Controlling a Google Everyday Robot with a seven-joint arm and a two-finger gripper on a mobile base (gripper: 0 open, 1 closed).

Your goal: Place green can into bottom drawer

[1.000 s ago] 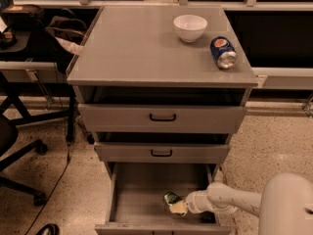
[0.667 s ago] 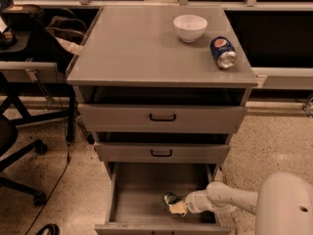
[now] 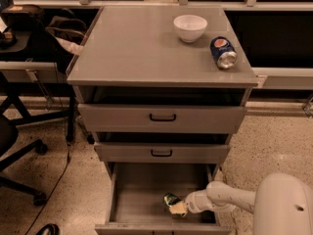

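Green can [image 3: 170, 199], small, dented aluminium with a silver end, is seen between the opening jaws of the two-finger gripper [image 3: 177, 207]. It is tilted and low inside the bottom drawer [image 3: 132, 195], the deep grey metal one pulled wide open. The white robot arm [image 3: 225, 197] is reached in from the right, so the front lip is cleared. Whether the floor is touched cannot be told. Beyond the jaws, bare floor is offered for set-down. Well above the jaws, a white ceramic bowl [image 3: 190, 27] and a blue Pepsi can [image 3: 223, 52] sit untouched. Release is judged next.
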